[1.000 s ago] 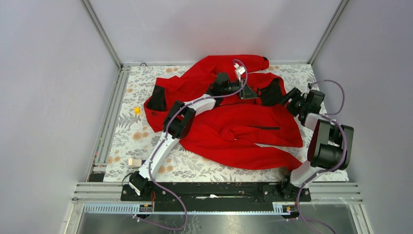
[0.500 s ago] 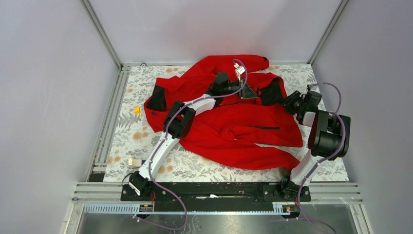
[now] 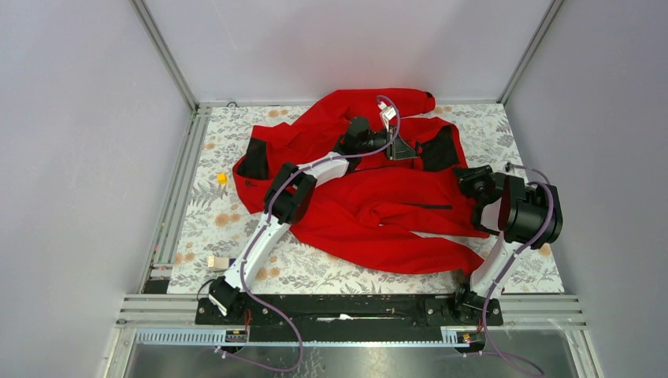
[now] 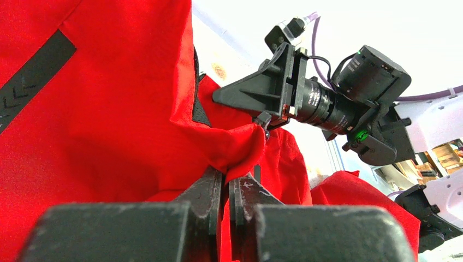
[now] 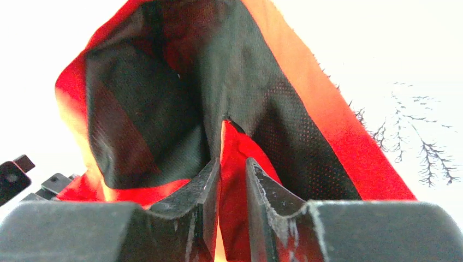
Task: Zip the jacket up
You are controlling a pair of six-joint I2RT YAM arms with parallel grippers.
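Bright red long-sleeved fabric jacket (image 3: 378, 213) looks soft, slippery, bunch-prone; left tool (image 4: 225, 181) clamps a fold, right tool (image 5: 233, 166) nips the red edge beside black mesh lining (image 5: 158, 109), likely the best hold.

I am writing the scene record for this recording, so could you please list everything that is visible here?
jacket: one, bright red with black lining and dark zippers, spread crumpled over the middle of the table
table: one, pale floral-patterned top, between grey walls
small piece: one, yellow, on the table left of the jacket
small block: one, beige, near the table's front-left corner
left arm: one, white and black, reaching over the jacket; left jaws shut on a red fold
camera: one, black, on a bracket just beyond the left jaws
right arm: one, white and black, at the jacket's right edge; right jaws clamp a red fold beside the black lining
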